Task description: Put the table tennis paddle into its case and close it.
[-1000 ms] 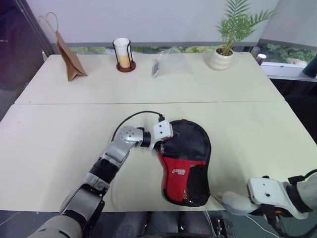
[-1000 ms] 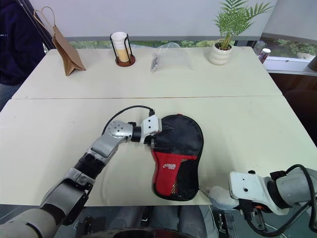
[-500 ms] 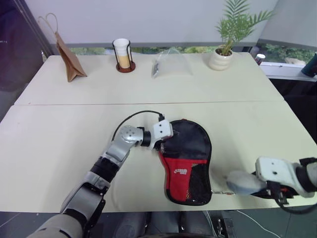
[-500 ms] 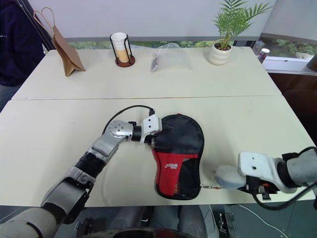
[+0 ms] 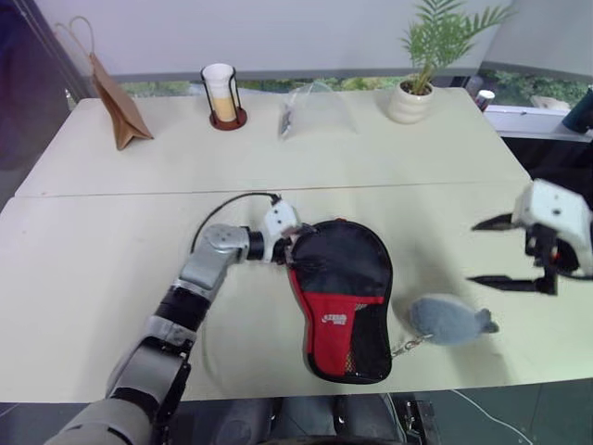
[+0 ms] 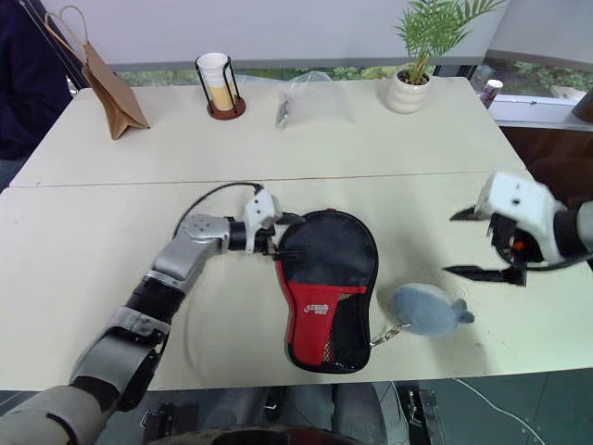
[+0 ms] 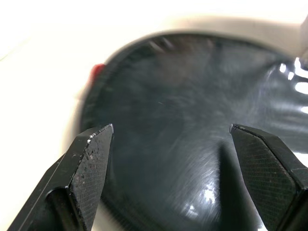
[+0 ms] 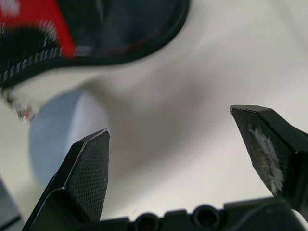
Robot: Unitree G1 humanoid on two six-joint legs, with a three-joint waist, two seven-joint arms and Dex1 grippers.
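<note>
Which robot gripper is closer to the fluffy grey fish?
Right. The right gripper hangs open just above and beside the fluffy grey fish charm; the left gripper is across the black fabric case.

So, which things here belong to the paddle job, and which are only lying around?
Job: case with its fish charm; left gripper and right gripper, both open.
Lying about: paper bag, cup in holder, clear plastic bag, potted plant.

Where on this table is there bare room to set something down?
The table is bare left of the left gripper, and between the case and the back row: paper bag, cup, plastic bag, plant. Crowded: case to fish charm.
</note>
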